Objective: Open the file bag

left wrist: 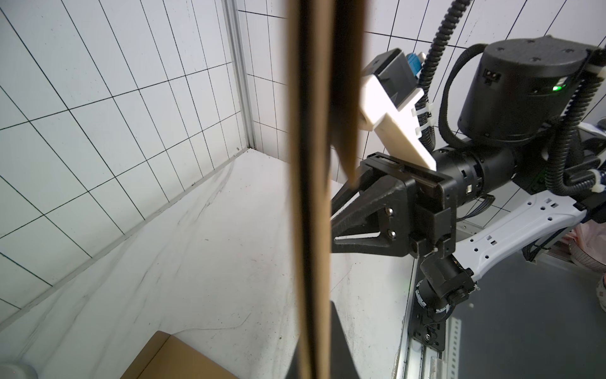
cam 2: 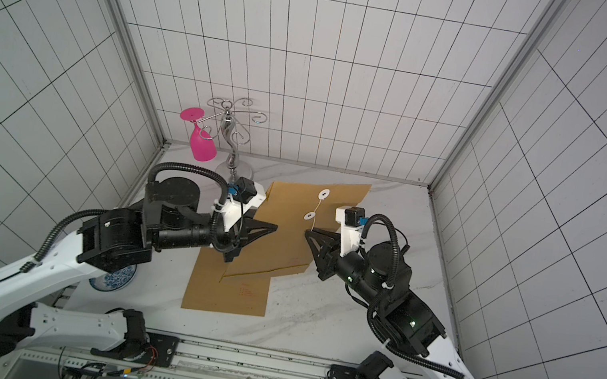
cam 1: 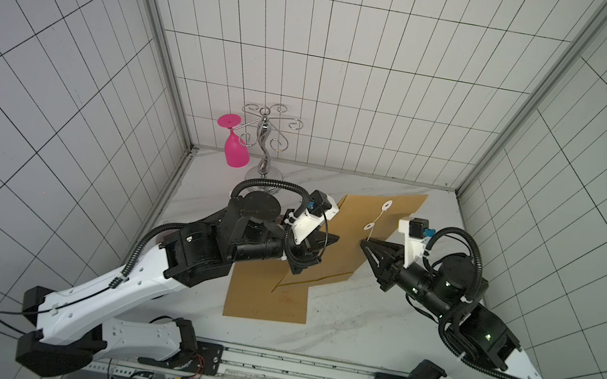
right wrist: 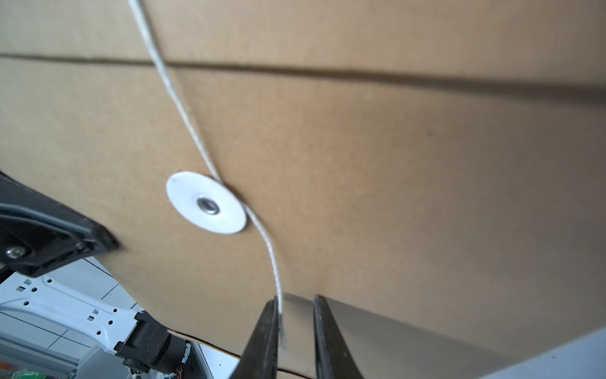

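clamping file bag (cam 1: 356, 216) edge, left gripper (cam 1: 335, 240) half hidden; right gripper (right wrist: 295, 300) parted around string (right wrist: 271, 259).

The file bag (cam 1: 354, 225) is kraft brown with a white string (right wrist: 183, 118) and white disc (right wrist: 187, 192) around a silver eyelet (right wrist: 208, 206), the table (cam 1: 352, 334) white marble veined grey, the walls (cam 1: 317, 54) white with a black grid, the glass (cam 1: 236, 151) pink, the rack (cam 1: 263, 168) chrome.

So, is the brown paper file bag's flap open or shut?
Shut: the flap lies flat against the brown paper file bag, white string tucked behind its round white disc.
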